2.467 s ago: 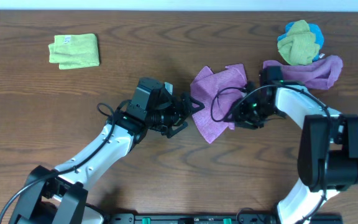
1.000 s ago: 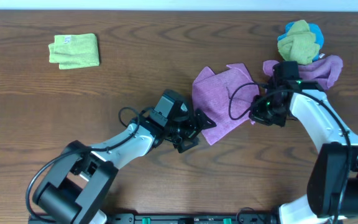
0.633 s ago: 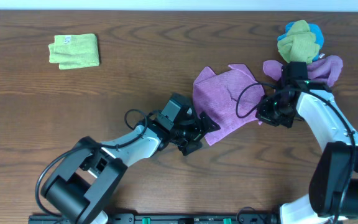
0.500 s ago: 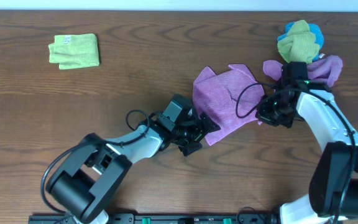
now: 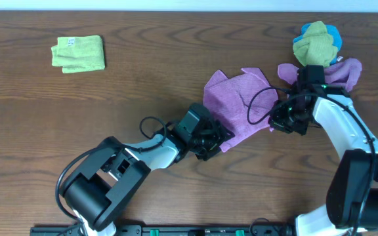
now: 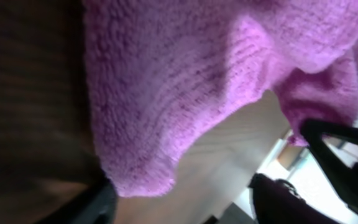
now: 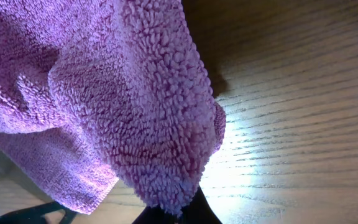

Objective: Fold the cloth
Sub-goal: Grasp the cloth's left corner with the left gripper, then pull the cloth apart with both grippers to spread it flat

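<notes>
Right of centre in the overhead view, the cloth (image 5: 238, 105) lies rumpled on the table (image 5: 143, 85). Its longer run goes from a pointed corner at the bottom up to a folded upper edge, leaning slightly right. The left gripper (image 5: 220, 139) sits at that bottom corner. In the left wrist view its jaws stand apart with the corner of the cloth (image 6: 185, 81) between them and bare wood showing beside it. The right gripper (image 5: 275, 123) is at the cloth's right corner, and the right wrist view shows its jaws pinched tight on the pile (image 7: 104, 93). A lime-green folded cloth (image 5: 79, 54) lies at upper left. A second purple cloth (image 5: 338, 73) and a green-and-blue bundle (image 5: 317, 40) lie at upper right.
</notes>
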